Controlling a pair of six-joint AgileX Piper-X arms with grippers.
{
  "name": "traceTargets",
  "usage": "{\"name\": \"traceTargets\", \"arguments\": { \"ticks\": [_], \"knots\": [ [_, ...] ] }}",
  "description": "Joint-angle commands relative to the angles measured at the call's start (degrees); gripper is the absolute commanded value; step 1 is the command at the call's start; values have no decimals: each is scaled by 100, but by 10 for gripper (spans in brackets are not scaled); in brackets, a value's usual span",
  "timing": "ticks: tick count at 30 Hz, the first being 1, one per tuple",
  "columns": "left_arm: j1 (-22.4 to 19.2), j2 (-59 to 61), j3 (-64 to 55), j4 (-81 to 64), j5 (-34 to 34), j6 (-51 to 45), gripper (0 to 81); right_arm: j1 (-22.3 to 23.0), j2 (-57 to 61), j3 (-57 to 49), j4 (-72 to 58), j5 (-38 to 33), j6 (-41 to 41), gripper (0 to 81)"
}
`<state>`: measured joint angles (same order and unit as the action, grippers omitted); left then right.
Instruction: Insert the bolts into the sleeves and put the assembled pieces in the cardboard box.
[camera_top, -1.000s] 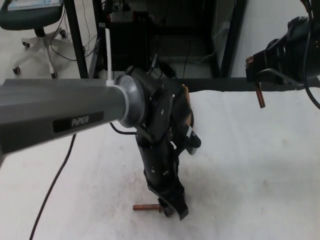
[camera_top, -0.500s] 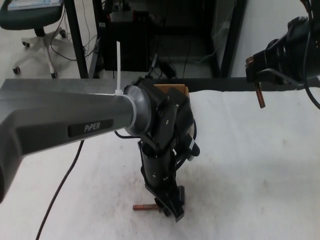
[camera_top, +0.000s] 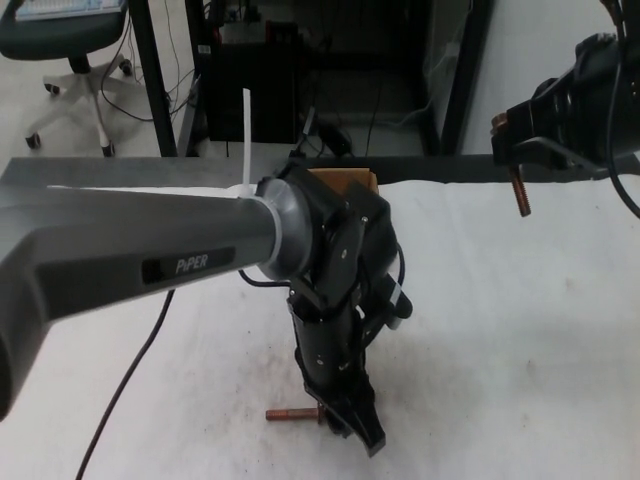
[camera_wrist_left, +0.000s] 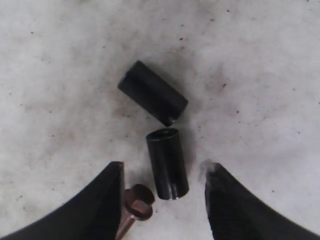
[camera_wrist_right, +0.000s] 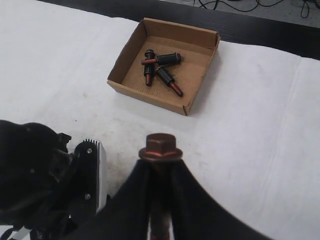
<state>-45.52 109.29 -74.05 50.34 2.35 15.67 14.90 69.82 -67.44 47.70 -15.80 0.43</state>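
Note:
Two black sleeves lie on the white bench cover. One sleeve (camera_wrist_left: 167, 162) sits between the fingertips of my left gripper (camera_wrist_left: 165, 200), which is open and low over it; the other sleeve (camera_wrist_left: 152, 92) lies just beyond. A copper bolt (camera_wrist_left: 139, 209) rests against one left finger, and the same bolt (camera_top: 292, 414) lies beside the left gripper (camera_top: 352, 420). My right gripper (camera_wrist_right: 160, 167) is shut on another copper bolt (camera_wrist_right: 160, 147), head up, held high at the far right, the bolt (camera_top: 519, 192) hanging below the right gripper (camera_top: 512, 150). The cardboard box (camera_wrist_right: 150, 97) holds three assembled pieces (camera_wrist_right: 162, 67).
The left arm's large grey link (camera_top: 130, 260) crosses the near left and hides most of the cardboard box (camera_top: 345, 180). A black cable (camera_top: 120, 380) trails over the cover at the left. Open cover lies to the right of the left arm.
The left arm has swung a little, and its gripper has shifted slightly right and nearer beside the lying bolt. The right arm and its bolt have stayed still.

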Motion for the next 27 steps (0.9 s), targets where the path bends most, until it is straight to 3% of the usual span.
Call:
{"name": "traceTargets", "arguments": {
  "ticks": [1,27],
  "knots": [
    [-38,-15,-31,-31,31,-31,470,-18,-63,-33,7,-87,46,8],
    [-38,141,-19,-3,-18,-45,470,-18,-63,-33,139,-87,46,8]
  ]
}}
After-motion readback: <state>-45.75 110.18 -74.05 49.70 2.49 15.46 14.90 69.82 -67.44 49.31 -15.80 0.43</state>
